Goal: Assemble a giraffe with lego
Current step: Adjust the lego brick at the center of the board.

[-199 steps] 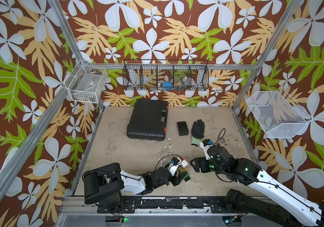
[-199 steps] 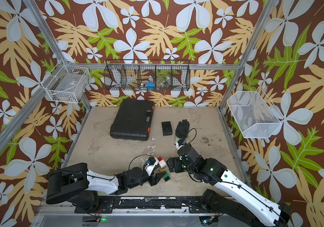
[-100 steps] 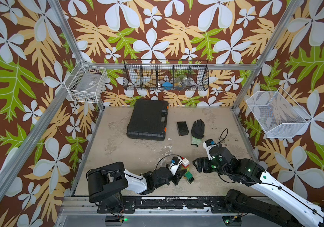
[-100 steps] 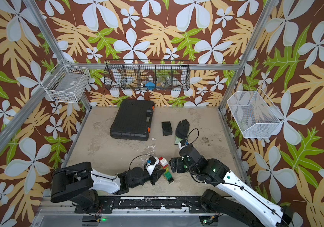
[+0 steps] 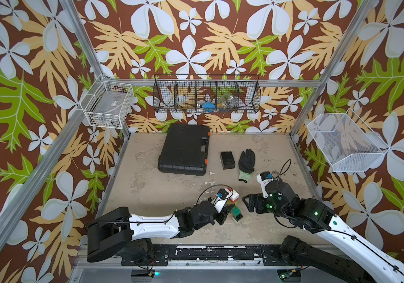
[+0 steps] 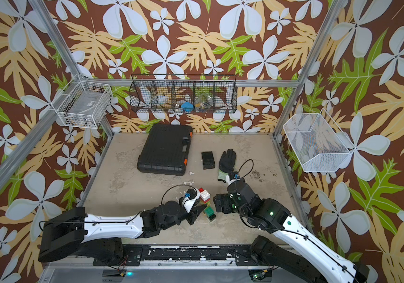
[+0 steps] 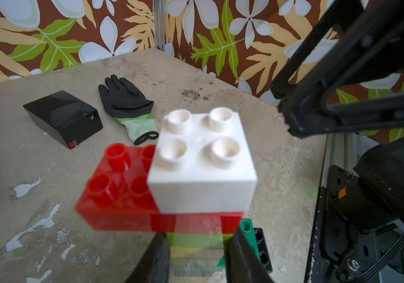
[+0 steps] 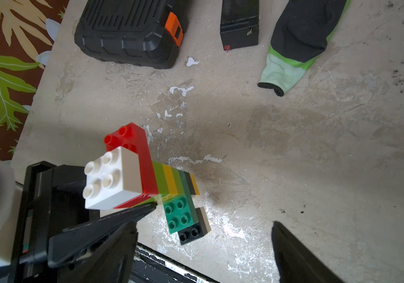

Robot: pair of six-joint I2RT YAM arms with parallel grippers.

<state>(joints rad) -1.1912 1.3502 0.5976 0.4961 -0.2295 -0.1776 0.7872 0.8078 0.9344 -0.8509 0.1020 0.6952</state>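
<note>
Little writing is on show. Dark lettering is seen on the white camera mount (image 5: pixel 265 180) at the right arm's wrist, but it is too small to be read. A small red mark (no letters can be made out on it) is carried at a lower corner of the small plain black box (image 7: pixel 62 115).

The giraffe (image 5: pixel 234 202), a figure of chunky studded plastic bricks with a red-and-white head, lime-and-yellow neck, dark green body and black, yellow and white legs, is seen upright near the 6 o'clock edge of the worn beige tabletop (image 5: pixel 152 191). It is gripped by the left claw (image 7: pixel 197 247). In the left wrist view the two black fingers (image 7: pixel 154 259) are pressed against opposite sides of the neck, just under the red head brick. In both top views it is reached from about 8 o'clock.

The right claw (image 8: pixel 204 247) is spread wide, with nothing between its fingers. It is placed at 3 o'clock of the giraffe, near but apart.

From the giraffe, the black ribbed hard plastic case with orange latches (image 5: pixel 183 149) is found at 11 o'clock. The black box is at 12, and the black work glove with a light green cuff (image 5: pixel 246 163) at 1 o'clock. All are well apart from it.
</note>
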